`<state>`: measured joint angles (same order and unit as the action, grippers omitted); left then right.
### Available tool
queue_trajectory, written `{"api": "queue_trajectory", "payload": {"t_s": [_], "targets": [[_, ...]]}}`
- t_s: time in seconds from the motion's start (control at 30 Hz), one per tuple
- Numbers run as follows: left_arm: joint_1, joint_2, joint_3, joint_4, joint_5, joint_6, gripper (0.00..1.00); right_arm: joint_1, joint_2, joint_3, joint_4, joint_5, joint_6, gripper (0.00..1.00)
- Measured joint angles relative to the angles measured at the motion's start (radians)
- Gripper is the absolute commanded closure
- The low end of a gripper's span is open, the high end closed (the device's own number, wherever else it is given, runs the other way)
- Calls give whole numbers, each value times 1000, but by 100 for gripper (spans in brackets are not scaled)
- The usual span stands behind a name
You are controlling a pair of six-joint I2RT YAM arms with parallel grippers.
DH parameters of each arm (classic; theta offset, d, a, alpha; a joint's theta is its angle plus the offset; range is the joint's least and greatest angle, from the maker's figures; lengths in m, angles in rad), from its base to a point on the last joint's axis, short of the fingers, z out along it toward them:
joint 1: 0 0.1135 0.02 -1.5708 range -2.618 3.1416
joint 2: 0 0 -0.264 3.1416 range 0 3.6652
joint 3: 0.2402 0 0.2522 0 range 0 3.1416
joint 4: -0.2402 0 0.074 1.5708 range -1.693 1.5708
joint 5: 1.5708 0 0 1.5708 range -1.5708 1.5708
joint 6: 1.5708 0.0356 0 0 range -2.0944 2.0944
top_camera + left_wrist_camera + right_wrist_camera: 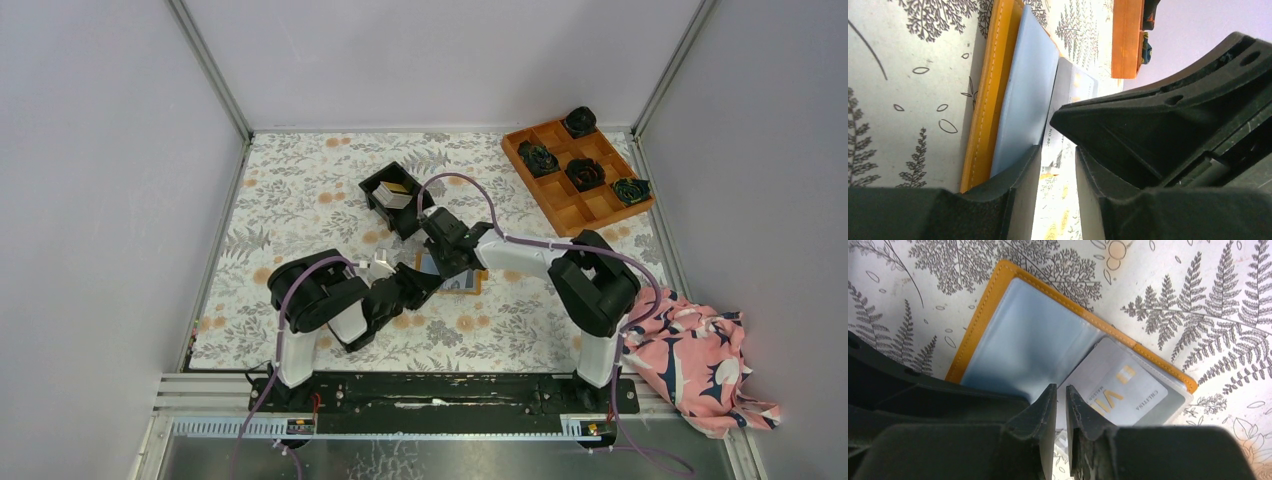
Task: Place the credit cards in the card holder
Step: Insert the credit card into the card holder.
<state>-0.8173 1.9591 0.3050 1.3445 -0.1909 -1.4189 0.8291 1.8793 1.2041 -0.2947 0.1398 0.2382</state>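
The card holder (1018, 335) lies open on the flowered cloth, orange-tan edge outside and light blue pockets inside. It also shows in the left wrist view (1023, 100) and in the top view (462, 283). A pale grey credit card (1128, 390) sits partly in its clear right pocket and also shows in the left wrist view (1073, 85). My right gripper (1060, 388) is over the card's near end, jaws almost together with nothing between them. My left gripper (1059, 150) is at the holder's edge, jaws slightly apart and empty. More cards (397, 192) lie in the black bin.
The black bin (375, 185) stands just behind the grippers. An orange compartment tray (560, 205) with dark rosettes is at the back right. A pink patterned cloth (700, 360) lies off the mat at the right. The two grippers are close together over the holder.
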Motion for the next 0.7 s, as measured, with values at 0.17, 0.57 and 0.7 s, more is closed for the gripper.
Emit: {"api": "queue_trajectory", "payload": {"t_s": [0.17, 0.57, 0.7], "targets": [[0, 13, -1, 22, 0, 0, 61, 0, -33, -17, -16, -2, 0, 80], [0, 7, 3, 11, 0, 25, 63, -26, -210, -97, 3, 44, 2, 83], [0, -60, 4, -79, -16, 69, 64, -59, -253, -156, 16, 56, 9, 86]]}}
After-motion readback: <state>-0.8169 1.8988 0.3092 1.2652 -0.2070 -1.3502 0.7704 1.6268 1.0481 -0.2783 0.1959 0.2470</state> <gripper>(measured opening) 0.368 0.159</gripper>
